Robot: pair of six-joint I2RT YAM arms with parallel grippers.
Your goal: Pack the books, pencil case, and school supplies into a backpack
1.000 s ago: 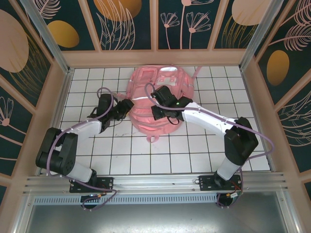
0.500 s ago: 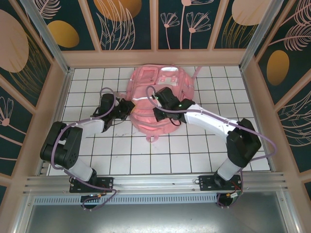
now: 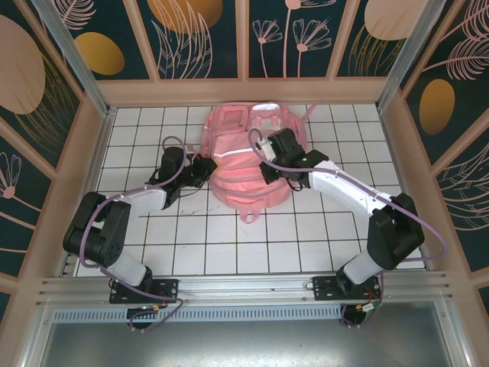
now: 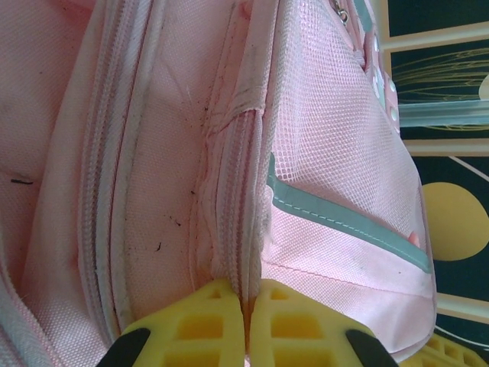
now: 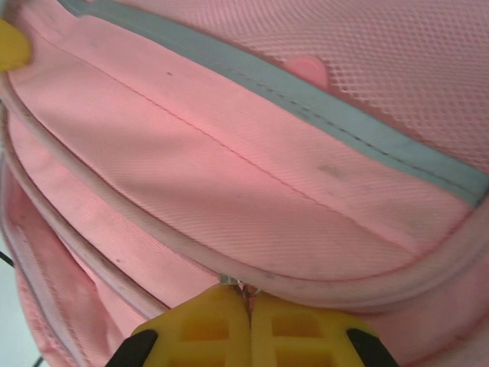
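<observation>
The pink backpack (image 3: 246,164) lies flat at the back middle of the white tiled table. My left gripper (image 3: 208,170) is at its left side, its yellow fingers (image 4: 202,325) shut on a fold of the zipper seam (image 4: 237,229). My right gripper (image 3: 272,170) reaches over the backpack's right half. In the right wrist view its fingers (image 5: 206,329) are shut on a small metal zipper pull (image 5: 243,288) under a piped edge. A pale grey-green reflective strip (image 5: 306,99) crosses the mesh pocket. The books, pencil case and school supplies are out of view.
Wooden walls (image 3: 92,145) close the table on the left, back and right. An aluminium rail (image 3: 244,289) runs along the near edge by the arm bases. Bare tiles (image 3: 252,245) lie in front of the backpack.
My left gripper has shut on the backpack's side seam. My right gripper has moved right and back with the zipper pull, and the backpack has shifted a little to the right.
</observation>
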